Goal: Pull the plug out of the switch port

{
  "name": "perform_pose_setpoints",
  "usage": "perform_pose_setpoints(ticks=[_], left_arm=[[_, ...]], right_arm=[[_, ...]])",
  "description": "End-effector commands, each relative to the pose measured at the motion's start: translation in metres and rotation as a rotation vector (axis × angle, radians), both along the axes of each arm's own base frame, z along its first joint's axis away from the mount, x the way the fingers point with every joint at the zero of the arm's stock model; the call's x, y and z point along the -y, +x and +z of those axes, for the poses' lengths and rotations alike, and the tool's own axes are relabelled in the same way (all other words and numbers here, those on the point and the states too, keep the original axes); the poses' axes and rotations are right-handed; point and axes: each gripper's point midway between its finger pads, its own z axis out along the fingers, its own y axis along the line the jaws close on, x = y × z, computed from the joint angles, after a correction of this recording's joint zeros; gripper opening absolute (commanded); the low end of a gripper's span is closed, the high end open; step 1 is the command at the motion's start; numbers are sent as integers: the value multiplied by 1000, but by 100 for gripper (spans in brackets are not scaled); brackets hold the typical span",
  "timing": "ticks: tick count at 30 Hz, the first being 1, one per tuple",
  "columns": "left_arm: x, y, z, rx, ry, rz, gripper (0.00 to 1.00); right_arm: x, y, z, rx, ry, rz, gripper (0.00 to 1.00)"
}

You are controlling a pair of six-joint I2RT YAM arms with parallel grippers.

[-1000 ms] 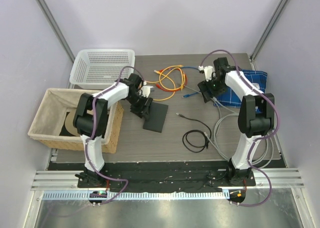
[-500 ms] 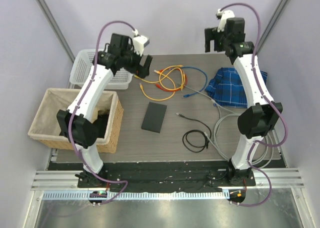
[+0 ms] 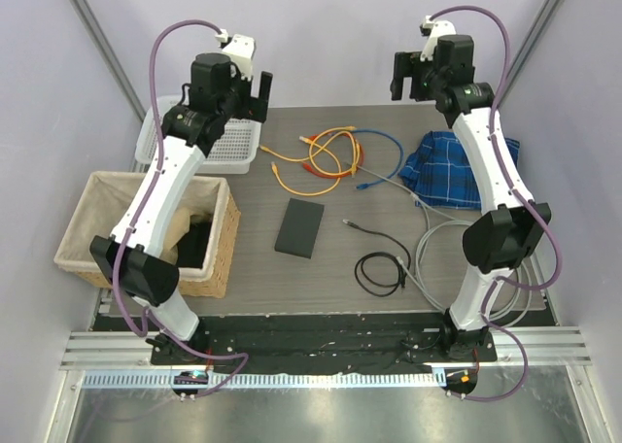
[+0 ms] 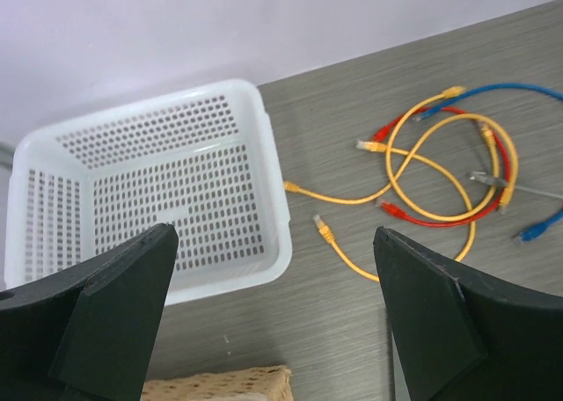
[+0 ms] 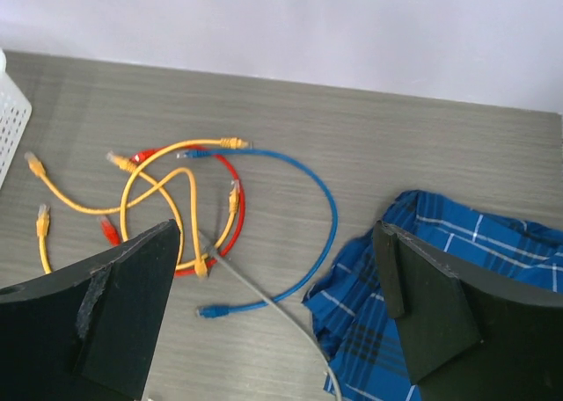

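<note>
Matte-black flat rectangular switch (image 3: 299, 227) is lying flat near the ctr of the grey wood-grain tabletop (image 3: 253, 278), well fwd of both grippers, w/ nothing gripping it. Left wrist cam is catching just a sliver of it. Thin black cable (image 3: 362, 278) is sitting coiled to its right-front. One plug end of that cable is resting near the switch's right edge but apart from it.

Left gripper (image 3: 251, 93) is hanging high over the table's back-left, above the white perforated plastic basket (image 3: 243, 156). Its jaws are standing spread wide and holding nothing. Its wrist cam is looking down btwn the two black fingers (image 4: 97, 313) at that basket & bare table.

Right gripper (image 3: 411, 82) is hanging just as high over the back-right, near the crumpled blue plaid cloth (image 3: 457, 171). Its jaws are spread wide too, and empty.

Btwn basket & cloth, loose patch leads are lying tangled: yellow cables (image 5: 185, 144), red cable (image 4: 440, 223), blue cable (image 5: 334, 216). Grey cable (image 3: 425, 241) is looping along the table's right side. Woven wicker basket w/ beige cloth liner (image 3: 78, 244) is sitting at front-left, beside the left arm.
</note>
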Motion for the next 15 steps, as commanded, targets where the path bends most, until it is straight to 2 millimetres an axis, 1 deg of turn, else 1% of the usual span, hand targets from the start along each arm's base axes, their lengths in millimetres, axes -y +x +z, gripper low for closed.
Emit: perform_pose_setpoints(ticks=[1,7,8,9,10,11,12,14,15], left_arm=[[-9,10,9,54,-40,105,100],[2,14,-6,11,-62,71,100],[4,14,-8,8,-64,66,100],[5,16,-10,3,-62,63,100],[7,17,-12,-1,-57,57,100],[8,17,-10,4,-58,55,100],[10,19,-14,-2,-54,52,100],[12,19,-11,4,-54,46,100],[14,19,-11,3,-49,41,100]], right_arm=[[-9,-19,39,97,0,46,100],[-14,-24,26,69,1,57,100],[-13,-23,26,62,56,3,100],[-8,-22,27,63,66,-41,99],[-7,-22,26,59,85,-67,100],[-5,-23,28,64,94,-106,100],[-7,-23,30,68,85,-107,100],[-12,-24,31,73,65,-115,100],[-11,-22,37,93,54,-115,100]])
